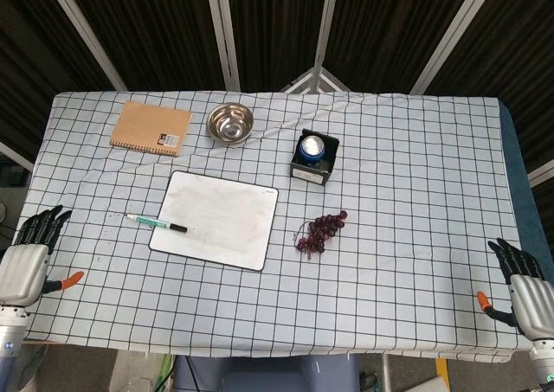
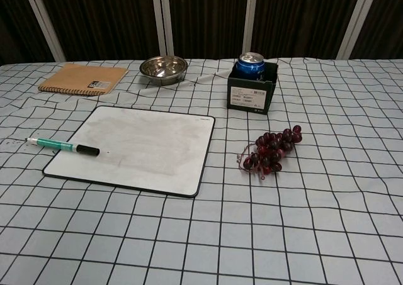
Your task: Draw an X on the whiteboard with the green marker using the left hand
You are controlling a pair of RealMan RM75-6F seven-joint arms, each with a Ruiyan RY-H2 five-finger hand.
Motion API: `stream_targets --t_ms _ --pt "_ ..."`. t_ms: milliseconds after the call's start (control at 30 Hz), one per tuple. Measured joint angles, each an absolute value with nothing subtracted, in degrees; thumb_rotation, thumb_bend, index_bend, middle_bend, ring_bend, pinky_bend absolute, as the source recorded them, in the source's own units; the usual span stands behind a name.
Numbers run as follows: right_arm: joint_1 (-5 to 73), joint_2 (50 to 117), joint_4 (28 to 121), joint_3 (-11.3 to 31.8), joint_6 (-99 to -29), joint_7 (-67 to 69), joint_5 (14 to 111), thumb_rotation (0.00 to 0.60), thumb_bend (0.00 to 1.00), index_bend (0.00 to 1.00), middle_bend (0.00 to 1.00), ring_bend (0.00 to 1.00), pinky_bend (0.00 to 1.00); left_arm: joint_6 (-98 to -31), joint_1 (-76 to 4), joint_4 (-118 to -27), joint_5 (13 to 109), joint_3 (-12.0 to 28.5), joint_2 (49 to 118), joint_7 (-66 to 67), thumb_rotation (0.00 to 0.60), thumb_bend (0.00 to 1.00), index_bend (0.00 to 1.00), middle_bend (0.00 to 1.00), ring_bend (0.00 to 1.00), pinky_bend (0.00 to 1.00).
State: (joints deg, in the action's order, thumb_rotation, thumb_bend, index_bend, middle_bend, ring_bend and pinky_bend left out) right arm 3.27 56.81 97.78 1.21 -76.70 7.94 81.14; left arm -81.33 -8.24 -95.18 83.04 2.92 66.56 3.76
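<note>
While the green marker (image 1: 157, 222) lies across the whiteboard's (image 1: 221, 219) left edge, the left hand (image 1: 26, 262) rests released at the table's left edge. The right hand (image 1: 524, 290), fingers spread and empty, sits at the right edge.

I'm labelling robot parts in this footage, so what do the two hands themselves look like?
Both match. The left hand has black fingers, a pale grey-white shell over its back and an orange-tipped thumb. The right hand shows the same black fingers, grey-white shell and orange thumb tip. No cables or markings are clear. Only the head view shows them.
</note>
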Motion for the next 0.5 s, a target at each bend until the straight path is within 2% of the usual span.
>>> stream_targets --t_ms 500 --pt "3.3 56.8 97.9 1.2 -76.5 7.9 81.1 0.6 0.35 0.0 0.0 0.0 0.0 -80.3 -8.5 -95.2 82.7 2.6 66.3 4.5 0.6 0.02 0.0 0.0 0.0 0.0"
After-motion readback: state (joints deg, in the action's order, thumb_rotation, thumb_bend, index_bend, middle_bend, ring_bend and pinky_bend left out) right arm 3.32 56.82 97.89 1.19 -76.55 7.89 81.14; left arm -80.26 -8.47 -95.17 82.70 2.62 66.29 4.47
